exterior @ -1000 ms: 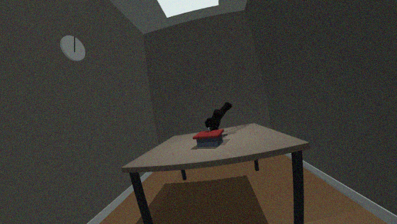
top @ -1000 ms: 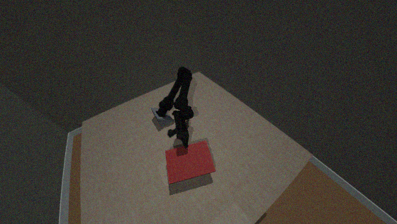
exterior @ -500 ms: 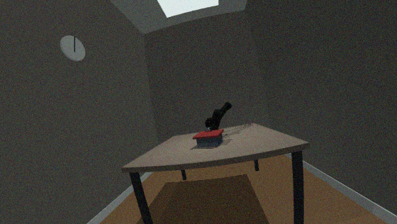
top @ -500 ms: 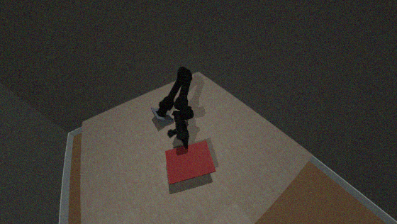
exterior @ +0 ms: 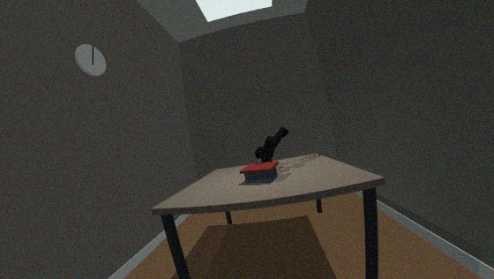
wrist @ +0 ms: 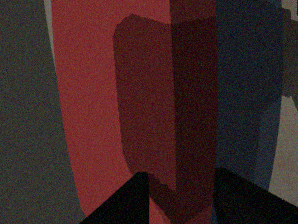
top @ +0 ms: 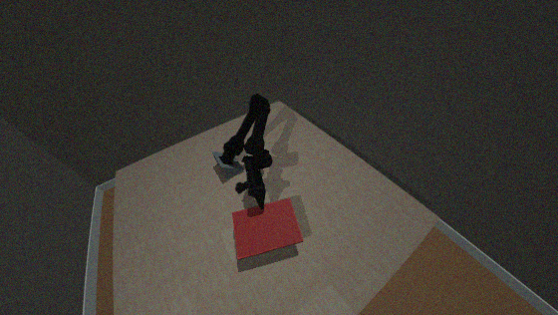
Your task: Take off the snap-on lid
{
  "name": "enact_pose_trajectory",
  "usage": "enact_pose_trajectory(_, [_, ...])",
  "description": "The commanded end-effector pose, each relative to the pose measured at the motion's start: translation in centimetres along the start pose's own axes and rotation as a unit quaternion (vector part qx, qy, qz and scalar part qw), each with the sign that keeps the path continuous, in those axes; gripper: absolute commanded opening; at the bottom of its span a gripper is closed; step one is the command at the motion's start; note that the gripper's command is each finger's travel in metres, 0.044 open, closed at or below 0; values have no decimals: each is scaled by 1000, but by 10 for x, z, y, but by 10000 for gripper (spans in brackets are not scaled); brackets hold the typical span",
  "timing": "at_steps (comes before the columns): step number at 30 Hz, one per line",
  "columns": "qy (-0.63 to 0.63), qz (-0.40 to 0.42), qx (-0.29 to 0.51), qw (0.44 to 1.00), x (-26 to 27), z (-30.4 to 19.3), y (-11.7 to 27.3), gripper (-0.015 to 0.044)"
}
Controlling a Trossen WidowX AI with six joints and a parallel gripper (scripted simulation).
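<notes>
Where brown floor (top: 414,279) (exterior: 397,238) spreads, a pale table (top: 164,224) (exterior: 212,190) stands.

- The worktop (top: 164,224) (exterior: 309,185) was pale and beige, on dark legs.
- The dark blue box (exterior: 261,177) (wrist: 247,100) sat directly on it.
- The arm's grey-blue base (top: 217,158) stood on it, well apart from the box.

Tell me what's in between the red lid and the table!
A blue box is between the red lid and the table. The exterior view shows it.
</notes>
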State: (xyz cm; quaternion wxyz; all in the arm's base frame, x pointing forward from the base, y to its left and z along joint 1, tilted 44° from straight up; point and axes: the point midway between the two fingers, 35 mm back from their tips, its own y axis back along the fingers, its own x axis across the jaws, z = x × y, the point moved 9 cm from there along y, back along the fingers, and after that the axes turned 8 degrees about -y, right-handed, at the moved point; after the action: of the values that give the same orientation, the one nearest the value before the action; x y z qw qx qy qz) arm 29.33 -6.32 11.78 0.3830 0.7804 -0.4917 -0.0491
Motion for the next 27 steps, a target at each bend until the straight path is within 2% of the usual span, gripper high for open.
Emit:
enact_pose_trajectory(1, [0, 1, 0, 1000, 1, 0, 0, 0])
enact_pose_trajectory(27, [0, 0, 0, 1000, 12, -2, 7, 0])
